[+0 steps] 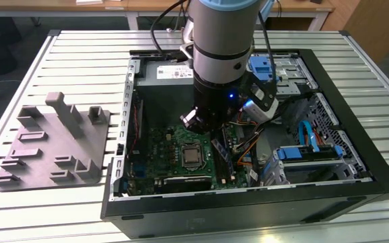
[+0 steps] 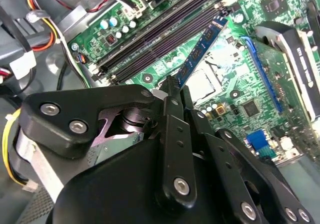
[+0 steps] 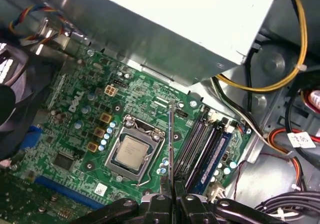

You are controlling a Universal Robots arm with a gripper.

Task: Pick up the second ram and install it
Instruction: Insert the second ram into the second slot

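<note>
the gripper (image 2: 172, 92) is clamped narrow on the second ram (image 2: 201, 49), its two black fingers pinching the end of the strip so that the rest of the long, thin board juts out ahead of them; in the first wrist view the same strip (image 3: 171, 141) shows edge-on as a fine dark line rising from between the fingertips. it is held by one end and on its thin edge, probably so the long contact edge can meet a slot squarely. the ram hangs over the green motherboard (image 1: 174, 147), above the area between the square silver processor (image 3: 131, 155) and the row of dark memory slots (image 3: 200, 144), not yet seated in any of them. in the first wrist view one slot appears already to carry a blue-edged module (image 3: 216, 151), which i judge to be the first stick, leaving a neighbouring slot free. in the exterior view the arm (image 1: 223, 66) stands nearly upright inside the open computer case (image 1: 329, 91), a sensible way to reach past the cables and drive cages. the grey fixture (image 1: 52, 147) sits on the slatted table (image 1: 79, 55), well apart on the exterior view's left.
</note>
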